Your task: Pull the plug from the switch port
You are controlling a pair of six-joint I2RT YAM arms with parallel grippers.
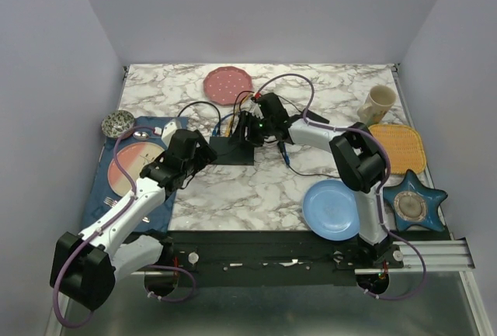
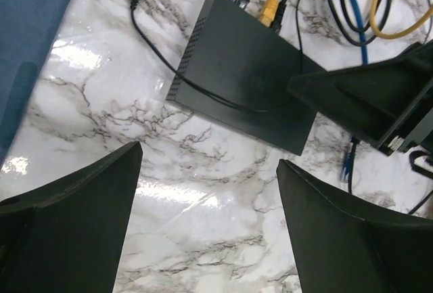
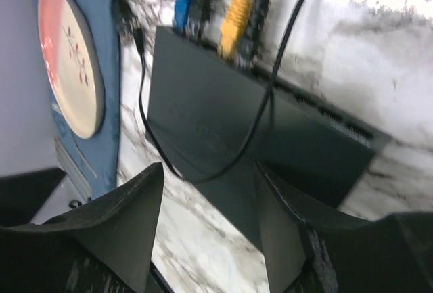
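I can read no text, label or number; a faint mark on the switch (image 3: 223, 124) is too blurred.

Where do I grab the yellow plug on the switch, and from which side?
Take the yellow plug by its boot, just off the switch edge, right end effector coming down from above, a finger either side. It sticks straight out of the socket edge, so pull back along its cable. Black cables crowd both sides; the gaps look tight.
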